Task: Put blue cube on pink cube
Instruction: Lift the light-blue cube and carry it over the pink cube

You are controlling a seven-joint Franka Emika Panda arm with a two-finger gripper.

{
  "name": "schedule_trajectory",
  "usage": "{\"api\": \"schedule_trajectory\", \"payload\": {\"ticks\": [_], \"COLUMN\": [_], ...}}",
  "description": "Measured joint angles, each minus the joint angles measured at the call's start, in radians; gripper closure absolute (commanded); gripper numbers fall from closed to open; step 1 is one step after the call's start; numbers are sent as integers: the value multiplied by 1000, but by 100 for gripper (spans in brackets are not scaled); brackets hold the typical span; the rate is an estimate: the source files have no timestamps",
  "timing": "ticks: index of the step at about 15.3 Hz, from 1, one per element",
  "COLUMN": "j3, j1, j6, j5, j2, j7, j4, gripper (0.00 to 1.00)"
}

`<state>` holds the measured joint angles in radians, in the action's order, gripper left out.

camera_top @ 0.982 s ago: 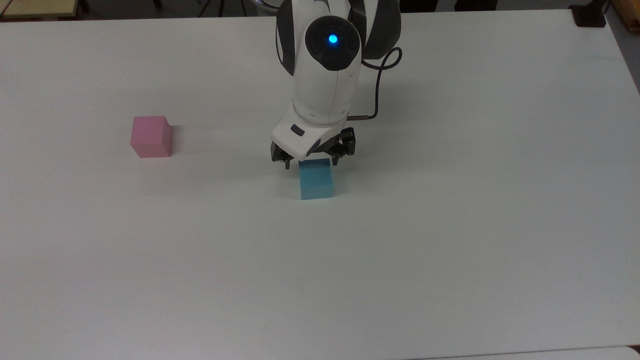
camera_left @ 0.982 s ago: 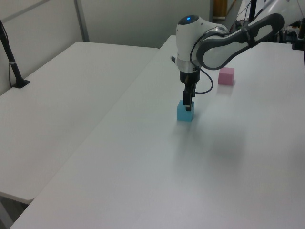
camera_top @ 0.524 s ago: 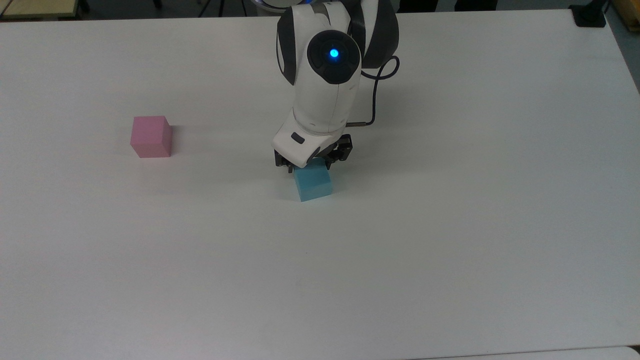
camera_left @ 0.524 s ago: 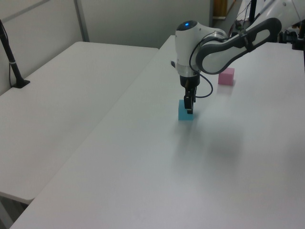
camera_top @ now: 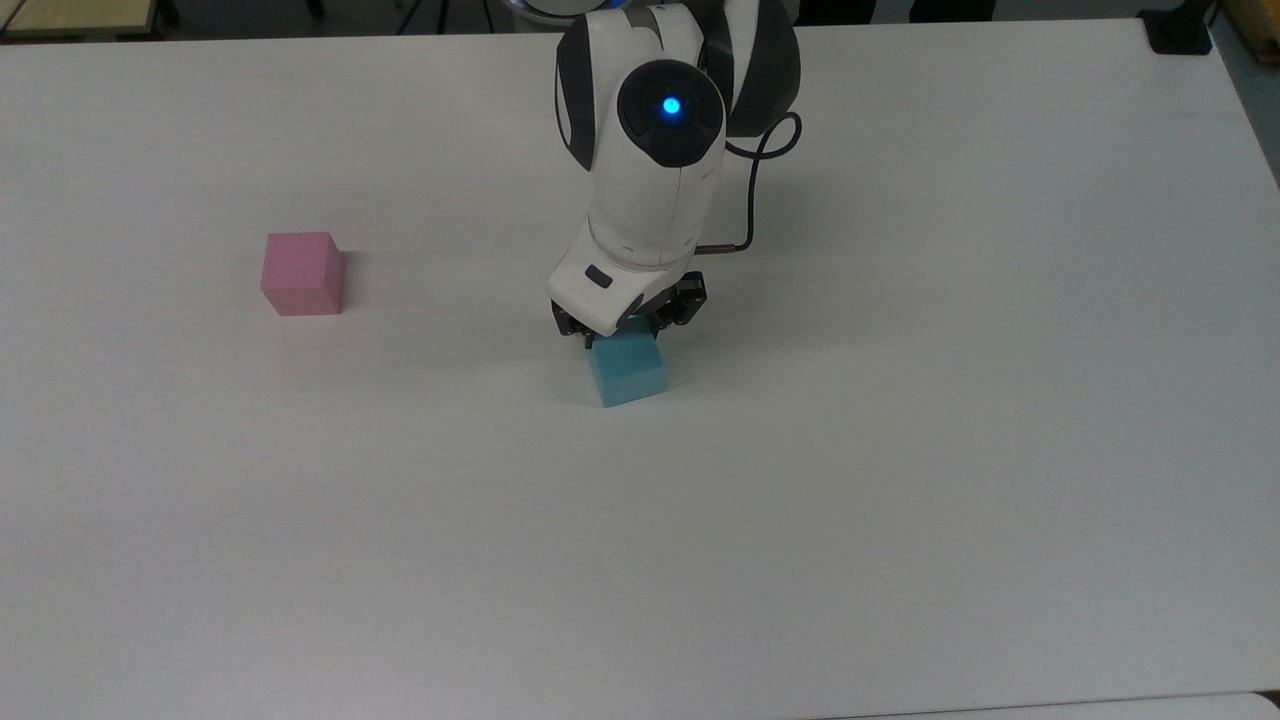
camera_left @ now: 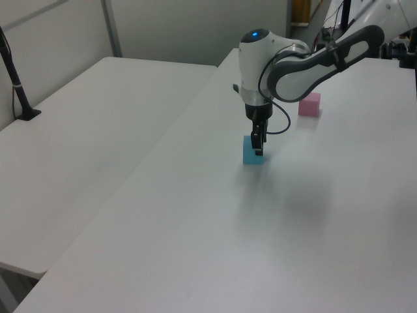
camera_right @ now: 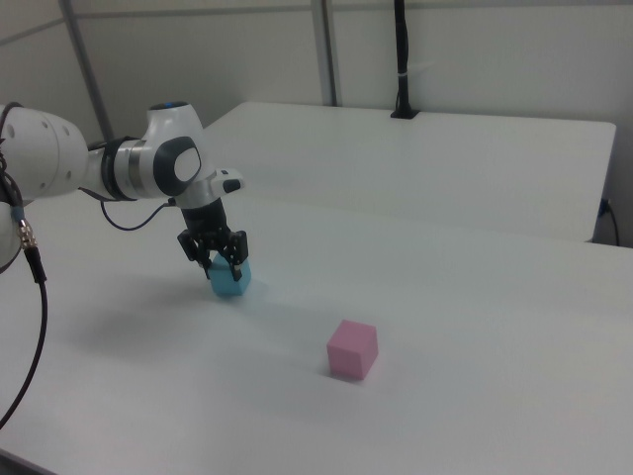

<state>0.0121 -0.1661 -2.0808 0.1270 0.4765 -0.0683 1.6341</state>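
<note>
The gripper [camera_top: 622, 338] has its fingers closed on the blue cube [camera_top: 628, 371], ready to carry it to the pink cube [camera_top: 302, 273] well apart on the desk [camera_top: 900, 480].

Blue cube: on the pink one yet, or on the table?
On the table. The blue cube sits on the white table, the claw at its top; the pink cube stands apart, bare.

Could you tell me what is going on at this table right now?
A robot arm has its gripper down at the blue cube, fingers closed on its sides. The cube sits on the white table, turned slightly askew. The pink cube stands alone, well off toward the top view's left, with nothing on it, so the stacking is not yet done.
</note>
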Motion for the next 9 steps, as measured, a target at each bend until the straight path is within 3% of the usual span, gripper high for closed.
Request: {"api": "schedule_trajectory", "payload": {"ticks": [9], "j3": [0], "j1": [38], "j6": [99], "j5": [0], "j2": [-152], "j7": [0], "j4": [-7], "gripper": [55]}}
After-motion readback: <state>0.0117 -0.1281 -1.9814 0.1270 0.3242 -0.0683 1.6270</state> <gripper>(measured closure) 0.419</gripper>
